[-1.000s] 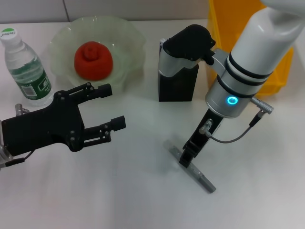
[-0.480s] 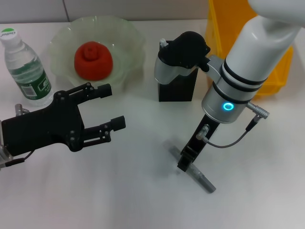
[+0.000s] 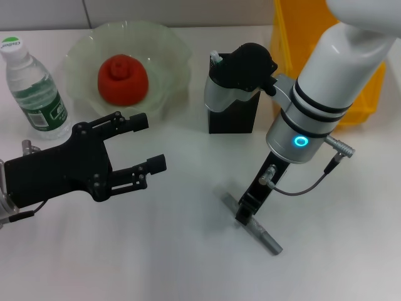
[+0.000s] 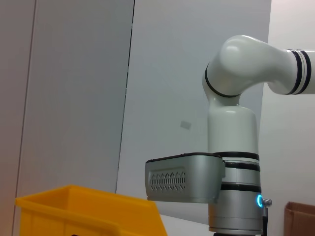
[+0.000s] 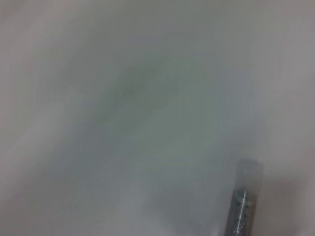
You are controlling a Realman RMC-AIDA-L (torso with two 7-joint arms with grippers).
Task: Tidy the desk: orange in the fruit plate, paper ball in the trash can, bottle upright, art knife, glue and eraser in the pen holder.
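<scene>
Right tool (image 3: 245,212) is down on the art knife (image 3: 250,223), lower centre-right of the head frame. Over the last second it slid slightly left along the knife body and stopped; almost no shift in the last half second. We read that as final alignment done, grasp starting or just made. We cannot tell if its fingers are closed on the knife or only straddling it: they merge with the grey body from above. The knife lies flat on the white table (image 3: 156,251), diagonal, unmoved across all three head frames, so not lifted yet. Right wrist view only shows one end of the knife (image 5: 242,209) on the table.

Left tool (image 3: 141,143) hangs at left-centre with fingers spread, holding nothing; it crept a touch right and down, otherwise idle.

Status of the rest:
- orange (image 3: 123,79) in the fruit plate (image 3: 172,47), upper left
- bottle (image 3: 32,89) upright, far left
- pen holder (image 3: 233,111) at top centre, partly hidden by the right arm's wrist
- yellow bin (image 3: 289,37) upper right

Knife looks like the current item; next is closing the fingers on it.
</scene>
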